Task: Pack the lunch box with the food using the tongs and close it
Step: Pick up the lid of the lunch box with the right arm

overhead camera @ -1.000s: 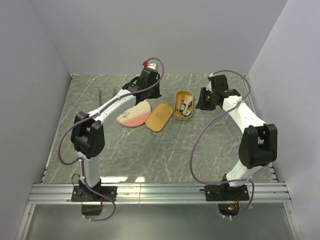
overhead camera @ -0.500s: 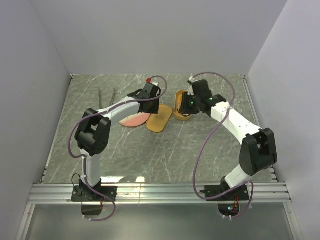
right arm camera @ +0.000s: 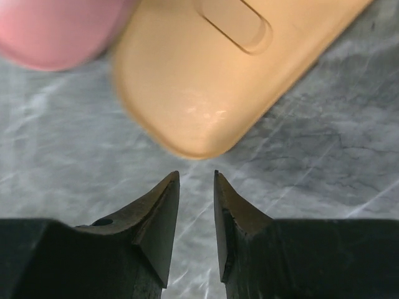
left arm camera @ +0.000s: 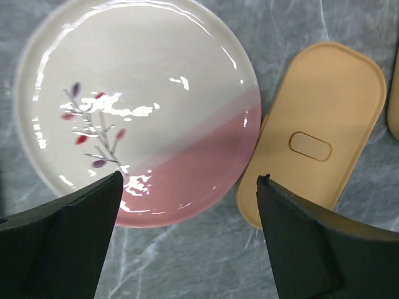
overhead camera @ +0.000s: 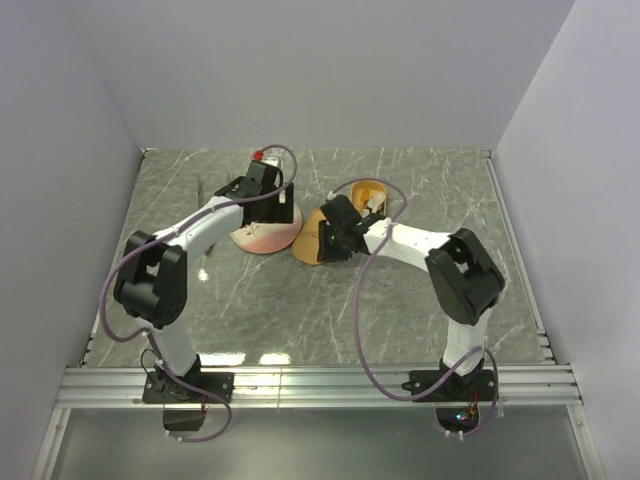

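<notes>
Now the left gripper (left arm camera: 190, 176) has sprung wide over the bare plate (left arm camera: 124, 62), holding nothing, while the right gripper (right arm camera: 196, 174) (jaws narrow, empty) has swung from the lunch box (overhead camera: 372, 188) to the lid (right arm camera: 230, 75) lying beside it, so closing looks like the step in hand.

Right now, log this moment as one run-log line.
left gripper: open, empty, over plate | right gripper: narrowly open, empty, near lid | lid: off
</notes>
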Tool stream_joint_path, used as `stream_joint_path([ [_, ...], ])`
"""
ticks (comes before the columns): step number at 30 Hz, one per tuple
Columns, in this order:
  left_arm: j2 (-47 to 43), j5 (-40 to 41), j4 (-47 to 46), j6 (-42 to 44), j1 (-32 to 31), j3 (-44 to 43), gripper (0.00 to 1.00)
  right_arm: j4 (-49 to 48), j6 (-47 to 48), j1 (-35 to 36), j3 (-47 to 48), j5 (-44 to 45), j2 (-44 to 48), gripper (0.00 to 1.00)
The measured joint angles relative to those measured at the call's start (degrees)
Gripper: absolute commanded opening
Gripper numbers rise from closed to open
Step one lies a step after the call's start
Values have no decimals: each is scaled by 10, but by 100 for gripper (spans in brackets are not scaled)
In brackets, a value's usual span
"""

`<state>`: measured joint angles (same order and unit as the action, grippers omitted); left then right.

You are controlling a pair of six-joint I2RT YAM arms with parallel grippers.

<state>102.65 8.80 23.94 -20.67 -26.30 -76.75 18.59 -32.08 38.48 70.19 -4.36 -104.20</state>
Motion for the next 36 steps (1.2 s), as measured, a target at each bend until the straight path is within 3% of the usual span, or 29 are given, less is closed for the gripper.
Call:
stream_joint_path([
  [4, -42, 0, -1, 2, 19, 16, 95, 15, -17, 18, 24, 37, -61, 34],
  [12, -87, -1, -3, 0, 27, 38, 95, 32, -31, 28, 38, 89, -66, 34],
  [36, -113, -7, -7, 1, 30, 87, 95, 63, -80, 17, 90, 160, -105, 36],
])
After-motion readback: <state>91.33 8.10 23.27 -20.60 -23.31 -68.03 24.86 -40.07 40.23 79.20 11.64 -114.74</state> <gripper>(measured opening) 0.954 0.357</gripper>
